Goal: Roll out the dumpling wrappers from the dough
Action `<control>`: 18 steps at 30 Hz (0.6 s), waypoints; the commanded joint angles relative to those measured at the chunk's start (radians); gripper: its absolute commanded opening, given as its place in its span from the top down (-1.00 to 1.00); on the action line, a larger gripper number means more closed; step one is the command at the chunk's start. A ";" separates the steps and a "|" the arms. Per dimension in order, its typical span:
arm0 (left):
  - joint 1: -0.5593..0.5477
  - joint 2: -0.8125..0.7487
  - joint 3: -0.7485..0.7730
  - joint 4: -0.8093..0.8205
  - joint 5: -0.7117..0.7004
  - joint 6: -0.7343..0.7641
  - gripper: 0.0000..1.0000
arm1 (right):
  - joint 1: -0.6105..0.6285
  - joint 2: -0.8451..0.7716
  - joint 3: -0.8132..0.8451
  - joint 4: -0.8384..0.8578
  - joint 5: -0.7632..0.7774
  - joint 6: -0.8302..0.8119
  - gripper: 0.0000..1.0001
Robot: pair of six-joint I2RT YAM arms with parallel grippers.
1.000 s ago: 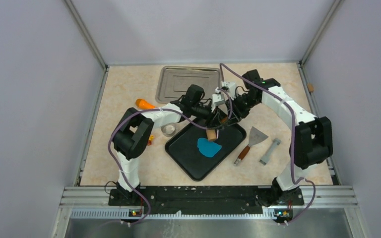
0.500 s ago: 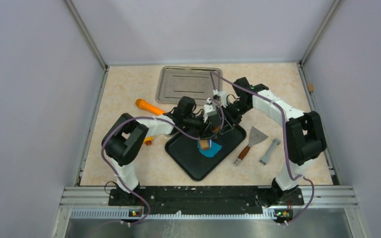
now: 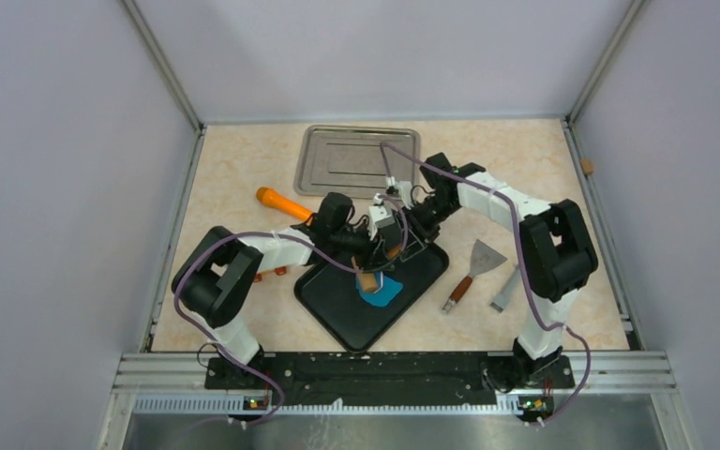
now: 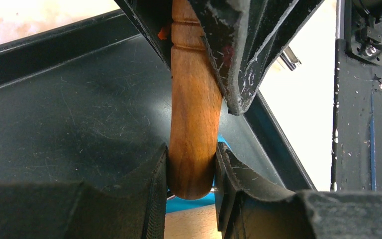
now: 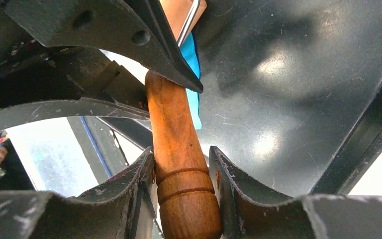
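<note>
Zero wrappers cut yet; the dough (image 3: 384, 293) lies as one blue patch in the black tray (image 3: 323, 300), seemingly only partly flattened. My left gripper (image 4: 191, 167) and right gripper (image 5: 181, 172) both clamp the wooden rolling pin (image 3: 368, 278) (one shared handle), with the dough just beneath its near end.

The rolling pin (image 4: 191, 124) covers part of the dough (image 3: 384, 294).

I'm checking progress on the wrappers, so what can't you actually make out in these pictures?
1. The dough: top view, the rolling pin covers part of it; wrist views show only blue slivers.
2. Whether the rolling pin touches the dough: hidden in every view.
3. The grey bar beside the scraper: top view, far end under the right arm.
</note>
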 commanded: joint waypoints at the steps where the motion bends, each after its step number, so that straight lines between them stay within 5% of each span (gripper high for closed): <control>1: 0.009 -0.012 -0.043 -0.154 -0.115 0.005 1.00 | 0.094 0.022 0.053 0.127 0.032 0.038 1.00; 10: 0.014 -0.079 0.018 -0.257 -0.114 0.032 1.00 | 0.099 -0.013 0.087 0.081 0.105 0.016 1.00; 18: -0.031 0.007 -0.007 -0.136 -0.136 0.055 1.00 | 0.064 -0.022 0.041 0.060 0.254 -0.005 1.00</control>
